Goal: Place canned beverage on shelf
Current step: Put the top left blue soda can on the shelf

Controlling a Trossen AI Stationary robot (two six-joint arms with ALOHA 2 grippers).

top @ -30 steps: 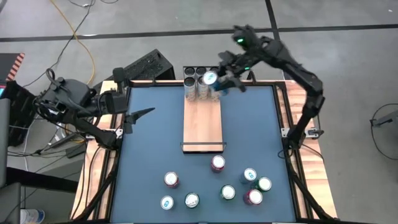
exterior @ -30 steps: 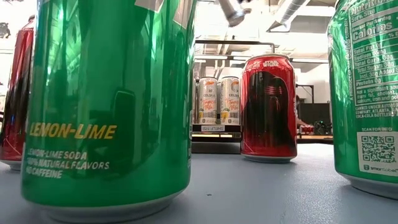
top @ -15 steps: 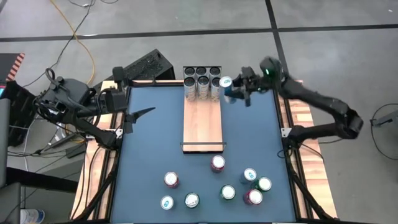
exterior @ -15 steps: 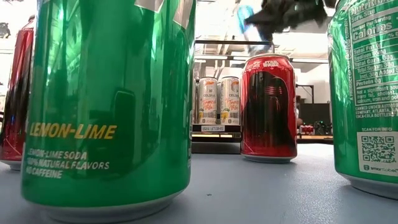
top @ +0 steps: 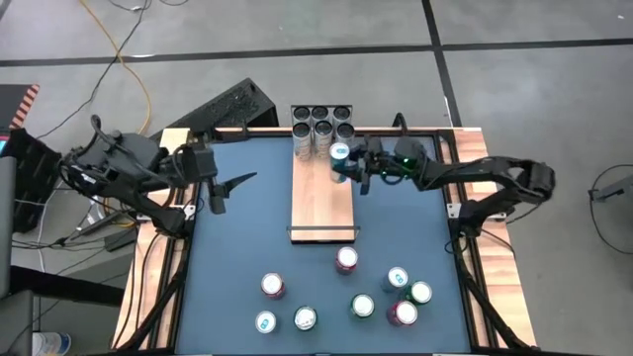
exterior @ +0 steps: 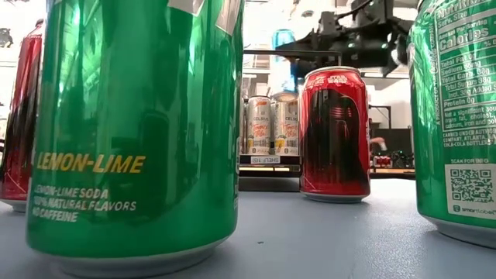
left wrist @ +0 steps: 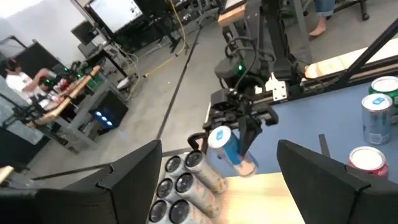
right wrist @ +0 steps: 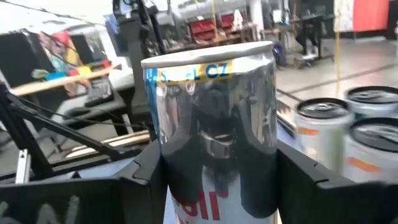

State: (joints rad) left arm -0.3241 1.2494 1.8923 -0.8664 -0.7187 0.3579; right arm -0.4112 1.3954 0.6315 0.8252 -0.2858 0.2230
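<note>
The silver-and-blue can (top: 340,153) hangs clamped between the fingers of the right gripper (top: 348,164), above the far right edge of the shelf (top: 321,203), just beside the six cans (top: 322,131) standing at its far end. The rest of the plank lies bare on the blue table (top: 247,247), with loose cans (top: 341,292) scattered nearer. The left gripper (top: 235,183) waits open over the table's left side.

Can (top: 340,153) in right hand (top: 348,164) over shelf (top: 321,203), beside can cluster (top: 322,131).

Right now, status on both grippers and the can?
Right gripper shut on blue can, held over the shelf. Left gripper open, waiting at table's left. Silver cans fill shelf's far end.
</note>
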